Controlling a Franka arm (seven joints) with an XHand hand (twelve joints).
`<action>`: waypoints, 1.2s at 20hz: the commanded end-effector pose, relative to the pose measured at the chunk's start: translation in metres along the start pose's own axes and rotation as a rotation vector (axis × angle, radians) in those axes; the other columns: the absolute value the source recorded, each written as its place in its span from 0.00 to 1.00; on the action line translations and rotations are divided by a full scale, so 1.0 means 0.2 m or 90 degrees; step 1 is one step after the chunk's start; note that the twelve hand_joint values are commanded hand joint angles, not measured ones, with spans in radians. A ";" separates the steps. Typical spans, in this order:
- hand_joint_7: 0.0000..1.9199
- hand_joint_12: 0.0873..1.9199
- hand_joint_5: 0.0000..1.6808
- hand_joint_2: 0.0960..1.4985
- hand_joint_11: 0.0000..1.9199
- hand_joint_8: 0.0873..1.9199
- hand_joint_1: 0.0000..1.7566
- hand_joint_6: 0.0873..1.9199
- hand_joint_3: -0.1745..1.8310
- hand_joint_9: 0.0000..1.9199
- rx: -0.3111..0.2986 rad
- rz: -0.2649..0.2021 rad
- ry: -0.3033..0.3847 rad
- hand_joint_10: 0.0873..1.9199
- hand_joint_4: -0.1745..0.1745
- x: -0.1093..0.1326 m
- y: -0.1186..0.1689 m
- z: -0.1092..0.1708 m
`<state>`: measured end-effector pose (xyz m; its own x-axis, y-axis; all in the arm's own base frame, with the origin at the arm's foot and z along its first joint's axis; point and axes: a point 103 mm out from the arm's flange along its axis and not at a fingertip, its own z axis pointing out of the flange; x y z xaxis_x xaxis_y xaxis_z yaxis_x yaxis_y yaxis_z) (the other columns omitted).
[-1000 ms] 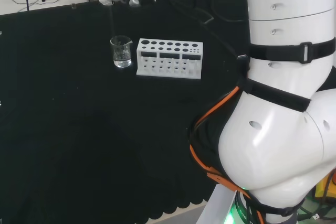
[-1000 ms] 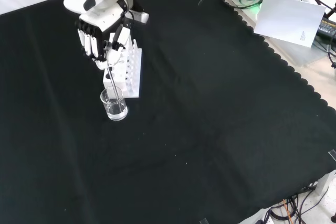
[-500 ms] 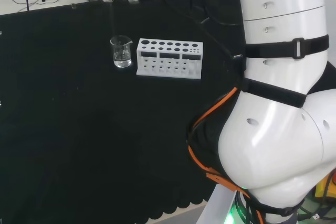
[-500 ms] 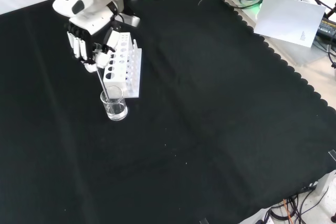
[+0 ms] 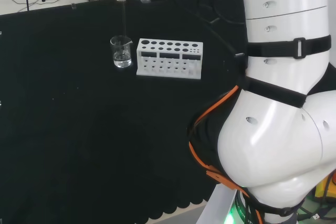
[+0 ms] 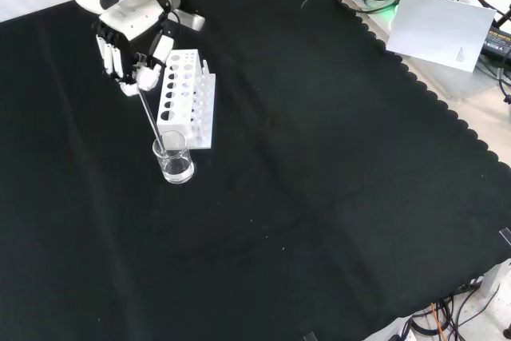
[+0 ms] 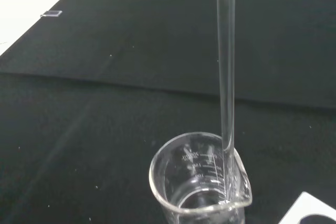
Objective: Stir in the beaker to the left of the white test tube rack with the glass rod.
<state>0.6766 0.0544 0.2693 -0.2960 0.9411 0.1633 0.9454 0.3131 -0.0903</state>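
Black cloth (image 6: 319, 157): hand (image 6: 128, 53) holds glass rod (image 6: 148, 116) near-upright, tip in beaker (image 6: 173, 159).

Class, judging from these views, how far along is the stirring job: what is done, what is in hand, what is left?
Done: the hand grips the glass rod, whose lower end sits inside the beaker beside the white test tube rack. In hand: the rod leans against the beaker's rim. Left: finishing the stirring and withdrawing the rod.

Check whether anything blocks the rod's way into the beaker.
Nothing visible does. The hand holds the rod, whose lower end is already inside the beaker. The rack stands beside the beaker, clear of the rod.
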 end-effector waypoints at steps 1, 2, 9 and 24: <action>0.63 0.40 0.79 0.71 0.68 0.47 0.75 0.00 0.00 0.90 0.005 -0.006 -0.005 0.33 0.00 0.06 -0.08 0.01; 0.63 0.40 0.79 0.71 0.68 0.47 0.75 0.00 0.00 0.90 0.005 -0.011 -0.006 0.33 0.00 0.08 -0.08 0.01; 0.63 0.40 0.79 0.71 0.68 0.47 0.75 0.00 0.00 0.90 0.008 -0.042 -0.005 0.33 0.00 0.24 -0.03 0.03; 0.63 0.40 0.80 0.71 0.68 0.47 0.75 0.00 0.00 0.90 0.001 -0.007 0.002 0.33 0.00 0.04 -0.01 0.02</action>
<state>0.6727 0.0765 0.2657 -0.3286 0.9294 0.1679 0.9340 0.3461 -0.0882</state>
